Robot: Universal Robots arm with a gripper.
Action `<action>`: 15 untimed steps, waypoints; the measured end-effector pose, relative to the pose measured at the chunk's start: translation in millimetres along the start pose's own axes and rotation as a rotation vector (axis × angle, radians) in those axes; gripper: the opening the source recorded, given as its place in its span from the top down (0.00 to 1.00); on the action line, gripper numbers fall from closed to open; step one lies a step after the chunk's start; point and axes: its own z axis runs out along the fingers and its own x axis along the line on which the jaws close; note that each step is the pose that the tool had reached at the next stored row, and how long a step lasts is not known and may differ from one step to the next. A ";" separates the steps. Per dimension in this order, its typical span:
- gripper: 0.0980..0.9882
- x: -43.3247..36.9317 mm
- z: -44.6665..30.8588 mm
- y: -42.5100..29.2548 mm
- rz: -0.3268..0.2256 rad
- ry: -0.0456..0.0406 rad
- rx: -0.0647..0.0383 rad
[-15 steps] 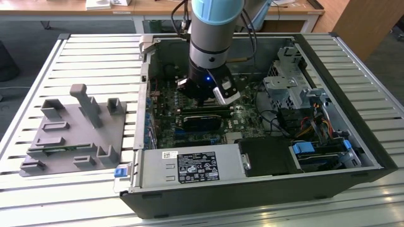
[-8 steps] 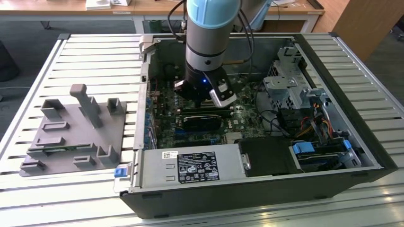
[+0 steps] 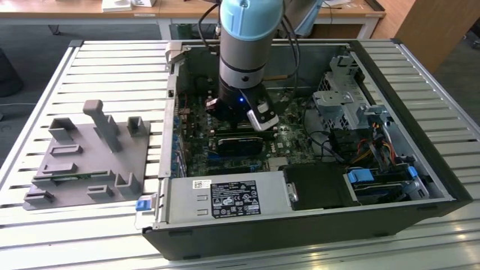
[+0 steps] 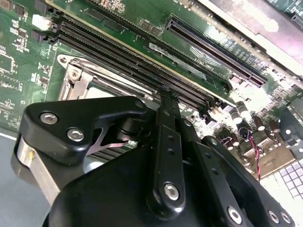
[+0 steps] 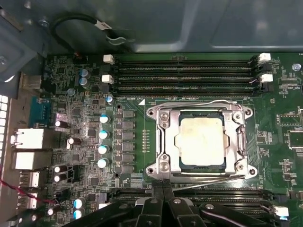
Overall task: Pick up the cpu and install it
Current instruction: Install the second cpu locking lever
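Observation:
The cpu [image 5: 201, 142], a flat square chip with a pale silvery top, lies in the socket on the green motherboard, and the metal frame [image 5: 163, 142] lies closed around its edges. In the first wrist view my gripper [image 5: 163, 187] is at the socket's edge, just clear of the frame. Its black fingers [image 5: 157, 194] are shut together with nothing between them. In the second wrist view the gripper [image 4: 165, 97] hangs low over the socket [image 4: 80, 78], hiding most of it. The arm [image 3: 244, 56] reaches down into the open computer case.
Black memory slots [image 5: 184, 75] run along both sides of the socket. Capacitors [image 5: 103, 135] and rear ports [image 5: 28, 139] stand beside it. The case holds a power supply [image 3: 225, 199], a drive cage [image 3: 352, 107] and cables [image 3: 375, 146]. A grey fixture [image 3: 86, 157] lies at the exterior view's left.

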 end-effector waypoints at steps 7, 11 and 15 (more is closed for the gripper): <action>0.99 2.0 2.2 -0.4 0.000 -0.0009 -0.002; 0.99 3.4 3.9 -0.8 -0.001 -0.0009 -0.011; 0.99 4.0 4.6 -1.0 -0.001 -0.0006 -0.035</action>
